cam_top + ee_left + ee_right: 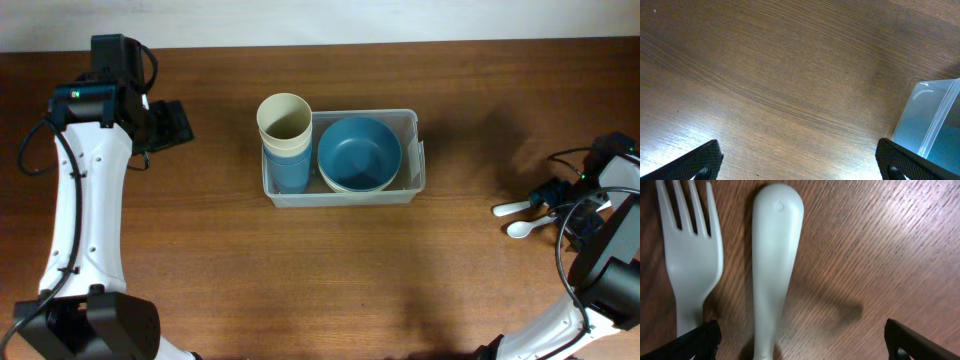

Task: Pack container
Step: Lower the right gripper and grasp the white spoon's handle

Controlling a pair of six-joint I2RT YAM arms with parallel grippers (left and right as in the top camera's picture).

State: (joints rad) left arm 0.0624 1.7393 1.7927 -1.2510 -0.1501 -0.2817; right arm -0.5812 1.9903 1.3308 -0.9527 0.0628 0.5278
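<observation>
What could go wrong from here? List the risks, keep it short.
1. The fork and the white handle lie side by side below the open right tool; closing may catch both or shove one away.
2. The container is crowded by the cups and bowls; the cups stand above its rim and could be knocked over while cutlery is added.

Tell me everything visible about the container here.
The container is a clear, translucent plastic bin, rectangular with rounded corners and a rim, sitting upright mid-table. Inside, at its left, stand stacked cups, cream over blue; at its right a blue bowl nests in a cream one. Nothing else touches it; one corner shows in the left wrist view.
</observation>
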